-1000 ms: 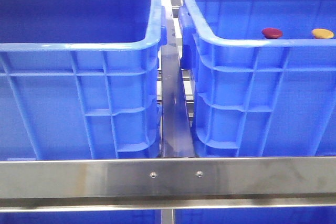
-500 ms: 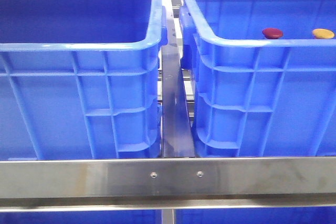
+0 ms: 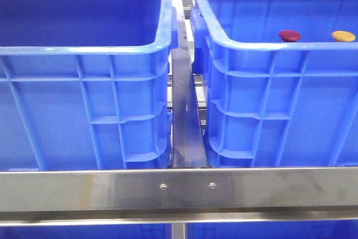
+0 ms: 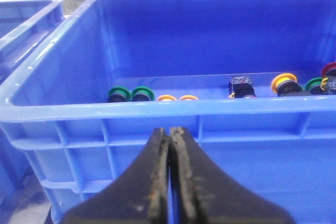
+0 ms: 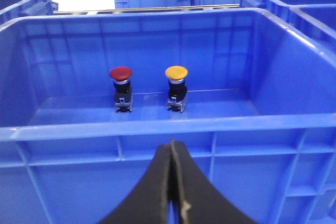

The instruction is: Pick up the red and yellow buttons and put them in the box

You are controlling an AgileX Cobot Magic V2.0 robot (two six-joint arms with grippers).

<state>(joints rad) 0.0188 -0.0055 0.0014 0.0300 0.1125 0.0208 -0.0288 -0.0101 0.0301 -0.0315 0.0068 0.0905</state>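
Note:
The box (image 3: 268, 46) is the right blue crate, with ribs on its inner wall. A dark red button (image 3: 290, 36) and a yellow button (image 3: 343, 36) stand upright inside it near its far wall. In the right wrist view the red button (image 5: 121, 73) and yellow button (image 5: 176, 72) stand side by side on the box floor beyond its near rim (image 5: 157, 127). My right gripper (image 5: 172, 142) is shut and empty, outside the box, below that rim. My left gripper (image 4: 171, 129) is shut and empty, outside the near wall of the smooth-walled crate (image 4: 157, 106). Neither gripper shows in the front view.
The smooth-walled left crate (image 3: 84, 48) holds several loose buttons: green ones (image 4: 119, 94), orange ones (image 4: 166, 98) and a black switch block (image 4: 241, 86). A steel bar (image 3: 183, 116) runs between the crates and a steel rail (image 3: 179, 188) crosses in front. More blue crates stand behind.

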